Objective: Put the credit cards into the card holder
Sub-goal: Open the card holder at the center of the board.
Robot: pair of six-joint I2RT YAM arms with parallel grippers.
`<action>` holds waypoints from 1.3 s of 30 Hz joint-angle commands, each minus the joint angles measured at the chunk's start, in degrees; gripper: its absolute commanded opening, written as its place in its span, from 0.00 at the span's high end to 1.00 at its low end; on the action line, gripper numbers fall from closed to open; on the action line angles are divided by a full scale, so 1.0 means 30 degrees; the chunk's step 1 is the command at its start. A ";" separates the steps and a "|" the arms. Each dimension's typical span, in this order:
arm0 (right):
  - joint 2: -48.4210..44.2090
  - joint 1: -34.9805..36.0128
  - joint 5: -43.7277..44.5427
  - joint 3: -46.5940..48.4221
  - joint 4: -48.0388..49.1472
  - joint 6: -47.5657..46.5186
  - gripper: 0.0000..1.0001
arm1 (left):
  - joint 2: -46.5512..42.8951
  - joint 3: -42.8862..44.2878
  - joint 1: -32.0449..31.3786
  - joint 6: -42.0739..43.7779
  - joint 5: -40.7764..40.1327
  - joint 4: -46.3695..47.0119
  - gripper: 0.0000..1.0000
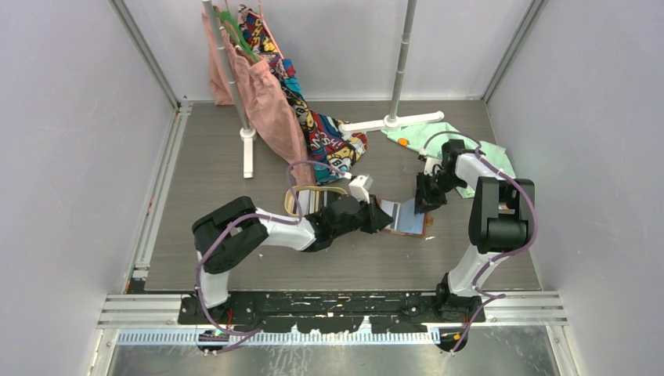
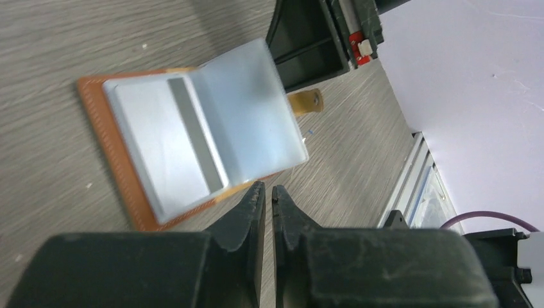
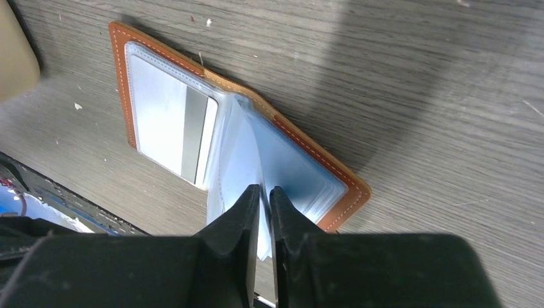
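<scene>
The tan-brown card holder [image 1: 409,217] lies open on the table between my grippers. In the right wrist view, the card holder [image 3: 321,163] has a white card with a grey stripe [image 3: 172,131] in its left clear sleeve. My right gripper [image 3: 265,191] is shut on a clear sleeve page [image 3: 247,151] and holds it raised. My left gripper [image 2: 268,189] is shut and empty, just at the near edge of the holder [image 2: 109,147]. The raised sleeve [image 2: 247,109] and the snap tab [image 2: 306,102] show there. Other cards are hidden.
An oval wooden tray [image 1: 301,194] sits left of the holder, partly under my left arm [image 1: 282,229]. A clothes rack [image 1: 243,117] with hanging garments stands at the back, and a light green cloth [image 1: 427,133] lies at the back right.
</scene>
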 commanded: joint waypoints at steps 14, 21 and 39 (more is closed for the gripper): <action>-0.3660 -0.2165 -0.3640 0.0142 -0.0788 -0.1664 0.71 | 0.4610 0.6821 0.0158 0.2638 0.3873 -0.5005 0.91; -0.0656 -0.1958 -0.5167 0.0647 -0.1625 -0.1813 0.85 | 0.4695 0.7273 0.0159 0.2888 0.4018 -0.5259 0.90; -0.5910 -0.1724 -0.2609 0.0306 -0.0406 -0.3440 0.84 | -0.3313 0.2562 0.1825 0.9752 0.1911 -0.7341 0.60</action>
